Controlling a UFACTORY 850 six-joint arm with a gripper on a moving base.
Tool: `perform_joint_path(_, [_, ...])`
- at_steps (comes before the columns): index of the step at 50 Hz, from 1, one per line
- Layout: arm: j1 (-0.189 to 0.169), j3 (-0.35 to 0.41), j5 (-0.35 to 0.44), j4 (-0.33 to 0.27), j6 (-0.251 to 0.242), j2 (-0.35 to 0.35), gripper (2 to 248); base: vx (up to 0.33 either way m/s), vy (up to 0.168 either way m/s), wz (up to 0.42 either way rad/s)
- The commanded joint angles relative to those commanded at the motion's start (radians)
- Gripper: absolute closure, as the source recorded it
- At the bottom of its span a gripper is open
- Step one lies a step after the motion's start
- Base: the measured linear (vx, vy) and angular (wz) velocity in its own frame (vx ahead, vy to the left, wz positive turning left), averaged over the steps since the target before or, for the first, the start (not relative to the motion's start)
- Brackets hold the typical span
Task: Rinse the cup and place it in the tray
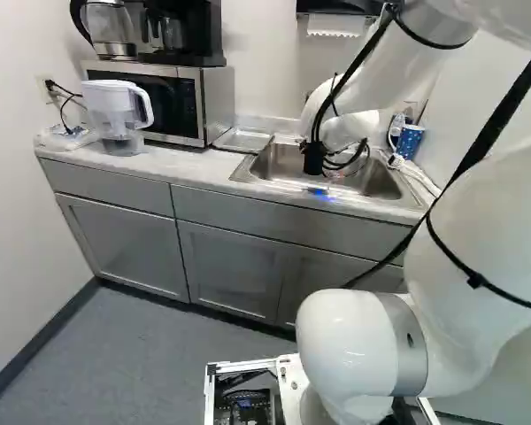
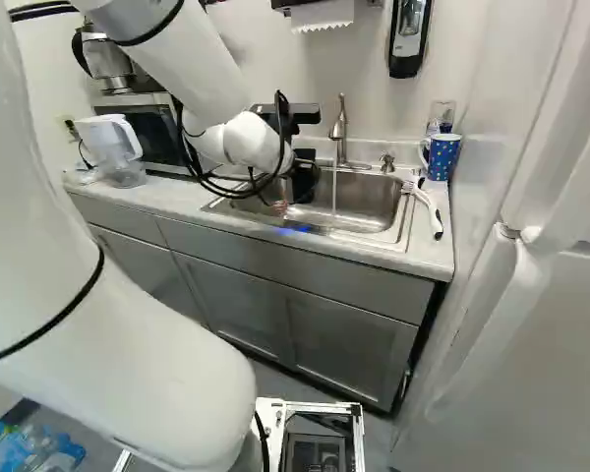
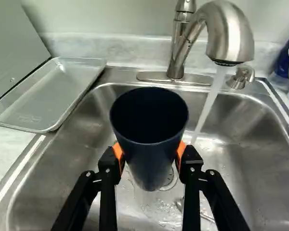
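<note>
Two opposed fingers of the gripper (image 2: 303, 180) grasp the dark cup (image 3: 149, 159), positioned above the sink (image 3: 62, 166). The metal tray (image 3: 48, 98) lies beside the basin. Behind, the faucet (image 3: 231, 38) discharges water beside the cup.

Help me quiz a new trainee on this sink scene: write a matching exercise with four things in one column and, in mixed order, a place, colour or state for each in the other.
Column 1
1. Tray
2. Dark cup
3. Faucet
4. Mug

Column 2
a. Held in the gripper
b. Blue with pale spots
c. Lying beside the microwave
d. Pouring water into the sink

Right pairs: 1-c, 2-a, 3-d, 4-b
</note>
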Motion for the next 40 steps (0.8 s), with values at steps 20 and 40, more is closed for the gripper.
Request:
perform_joint_path(20, [-0.022,0.010,0.081,0.040,0.000,-0.038,128,0.000,0.000,0.000])
perform_joint_path(40, [-0.033,0.008,0.081,0.040,0.000,-0.080,128,0.000,0.000,0.000])
